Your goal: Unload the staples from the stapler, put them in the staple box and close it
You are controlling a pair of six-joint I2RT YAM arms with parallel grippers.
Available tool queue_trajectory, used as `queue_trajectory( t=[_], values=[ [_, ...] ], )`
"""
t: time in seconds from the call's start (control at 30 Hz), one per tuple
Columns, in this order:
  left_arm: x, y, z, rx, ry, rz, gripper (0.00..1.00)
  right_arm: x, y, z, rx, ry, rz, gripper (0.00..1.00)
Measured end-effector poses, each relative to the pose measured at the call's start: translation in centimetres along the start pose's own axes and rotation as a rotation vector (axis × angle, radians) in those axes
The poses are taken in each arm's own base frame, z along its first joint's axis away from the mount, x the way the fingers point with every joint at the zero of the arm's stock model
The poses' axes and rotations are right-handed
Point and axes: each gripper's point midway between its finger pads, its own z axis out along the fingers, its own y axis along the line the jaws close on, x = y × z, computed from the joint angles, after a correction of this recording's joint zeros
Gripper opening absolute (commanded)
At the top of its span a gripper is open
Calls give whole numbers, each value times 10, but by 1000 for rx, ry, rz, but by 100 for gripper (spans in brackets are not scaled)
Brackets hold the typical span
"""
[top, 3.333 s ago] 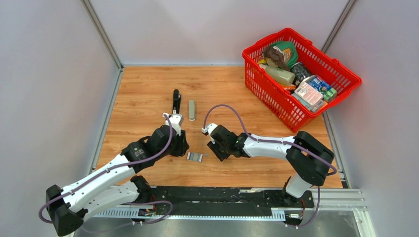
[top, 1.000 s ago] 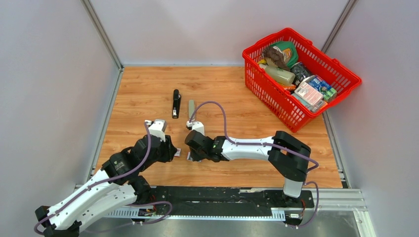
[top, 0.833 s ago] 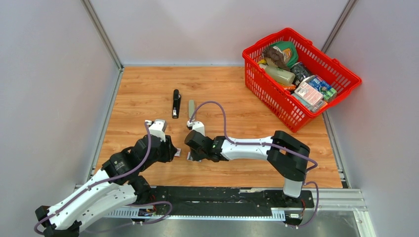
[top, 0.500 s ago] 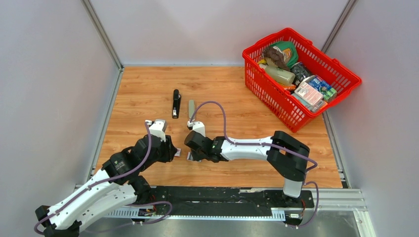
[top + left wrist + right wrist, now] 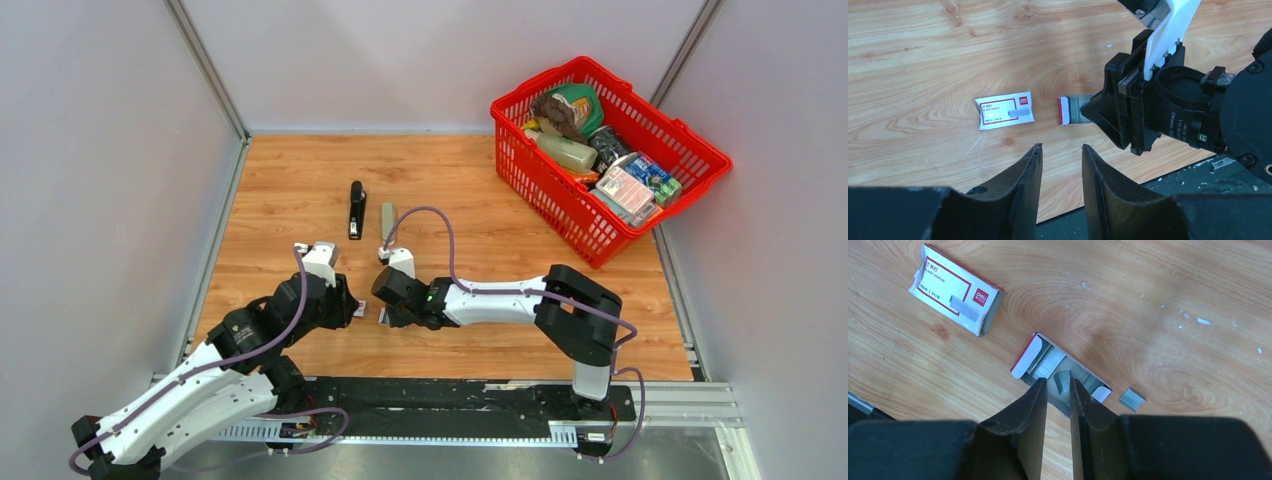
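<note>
So the stapler [image 5: 355, 210] is lying left of centre on the wooden tabletop [image 5: 480, 200], just beyond both arms. In the top view its long axis runs pretty much straight away from the robot toward the back wall, tilted just a hair. I can't make out which end is the hinge from up there. A pale grey oblong piece [image 5: 387, 220] lies just beside it on the right, parallel and about the same length, not touching. The staples [image 5: 1047, 365] are down near the arms: ribbed silvery strips in a little open cardboard tray [image 5: 1023, 360] with red-and-white end flaps, which sits diagonally in the right wrist view. One loose strip [image 5: 1132, 397] lies on the wood just off the tray's corner, and a few tiny bits are scattered further out. The right tool [image 5: 1058, 382] is right over the tray, fingers a narrow gap apart with a short staple piece in that gap. I honestly can't tell if it's pinching the piece or just straddling it. From the top camera that tool hides most of the tray. The tray's red-and-white sleeve [image 5: 955, 300] lies flat beside it, close but apart. The left tool [image 5: 1061, 150] hovers near the sleeve with its fingers apart and nothing between them. Over in the far-right corner there's a red basket [image 5: 530, 175] stuffed with packets and bottles, well clear of everything else.
</note>
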Motion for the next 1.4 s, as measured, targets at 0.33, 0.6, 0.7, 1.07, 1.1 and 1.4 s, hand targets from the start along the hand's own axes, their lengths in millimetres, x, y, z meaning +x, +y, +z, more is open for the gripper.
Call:
queue_trajectory(
  t=[0.33, 0.6, 0.7, 1.07, 1.1, 1.4],
  values=[
    [0, 0, 0, -1, 1, 0, 43, -1, -3, 0, 19, -12, -6, 27],
    [1, -1, 0, 2, 4, 1, 43, -11, -16, -12, 61, -55, -32, 29],
    [1, -1, 0, 4, 6, 1, 43, -12, -26, -20, 74, -63, -62, 32],
    [5, -2, 3, 3, 29, 7, 43, 8, -62, -25, 92, 7, -305, 42],
    [5, -2, 3, 1, 31, 8, 43, 10, -64, -25, 88, 18, -326, 43],
    [7, -1, 5, -5, 41, 11, 43, 25, -63, -22, -31, 77, -526, 50]
  ],
)
